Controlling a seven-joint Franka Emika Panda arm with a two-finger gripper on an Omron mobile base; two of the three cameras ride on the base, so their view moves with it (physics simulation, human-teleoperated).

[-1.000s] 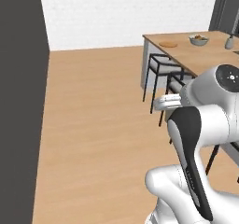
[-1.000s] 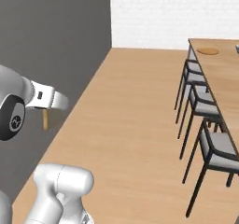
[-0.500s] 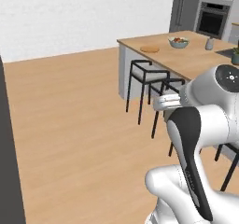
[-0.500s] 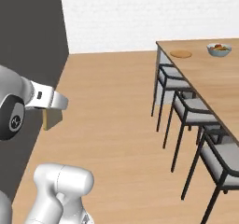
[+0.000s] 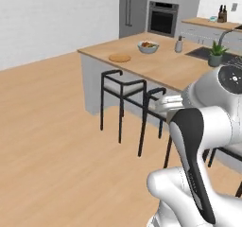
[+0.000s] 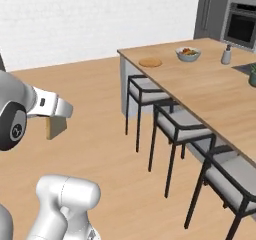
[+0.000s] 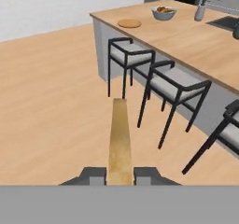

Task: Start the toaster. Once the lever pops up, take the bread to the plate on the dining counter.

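With the fingers (image 7: 95, 174) clamped on the bread (image 7: 120, 143), the base swings round (whole view shifts), bringing the plate (image 7: 129, 23) to the upper centre: carry underway.

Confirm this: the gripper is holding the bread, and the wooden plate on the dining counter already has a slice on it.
Wrong on the plate. The hand view shows the plate on the dining counter bare; the gripper does hold the bread.
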